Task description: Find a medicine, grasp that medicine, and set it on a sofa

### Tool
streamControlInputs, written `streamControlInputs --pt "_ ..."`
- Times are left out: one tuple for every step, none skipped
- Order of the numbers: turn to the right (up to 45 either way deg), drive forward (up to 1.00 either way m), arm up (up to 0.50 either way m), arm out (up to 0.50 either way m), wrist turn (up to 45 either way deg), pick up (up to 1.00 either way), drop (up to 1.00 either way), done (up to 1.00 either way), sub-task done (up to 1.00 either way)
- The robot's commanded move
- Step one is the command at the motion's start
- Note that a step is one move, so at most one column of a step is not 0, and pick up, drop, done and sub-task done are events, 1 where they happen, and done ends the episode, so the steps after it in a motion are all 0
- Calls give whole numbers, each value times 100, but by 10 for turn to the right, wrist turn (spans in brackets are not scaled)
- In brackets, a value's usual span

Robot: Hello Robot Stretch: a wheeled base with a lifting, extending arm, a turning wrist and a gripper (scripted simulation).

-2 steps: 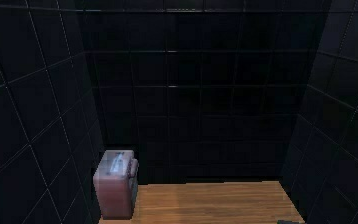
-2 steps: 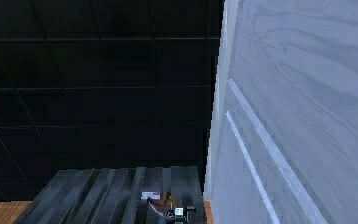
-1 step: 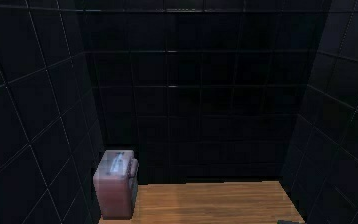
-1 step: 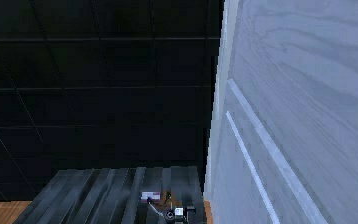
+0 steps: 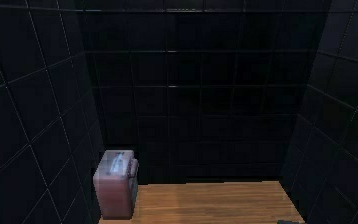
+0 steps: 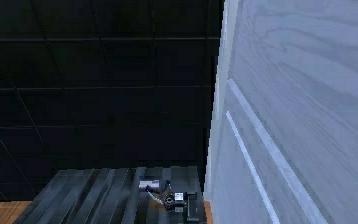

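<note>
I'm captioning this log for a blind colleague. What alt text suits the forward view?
A small pinkish box with a pale bluish thing on top stands at lower left on a wooden floor, enclosed by dark tiled walls.

Place: a small tiled room in a house, probably a bathroom. What I see around me:
- dark tiled walls (image 5: 187, 90), tiled right up
- wooden plank floor (image 5: 217, 200)
- small pinkish box (image 5: 115, 185) in the corner
- white panelled door (image 6: 297, 110)
- grey ribbed surface (image 6: 97, 195) low down
</note>
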Motion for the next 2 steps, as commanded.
streamControlInputs --pt "0 0 50 0 0 0 0 0 0" --pt "0 0 4 0 0 0 0 0 0"
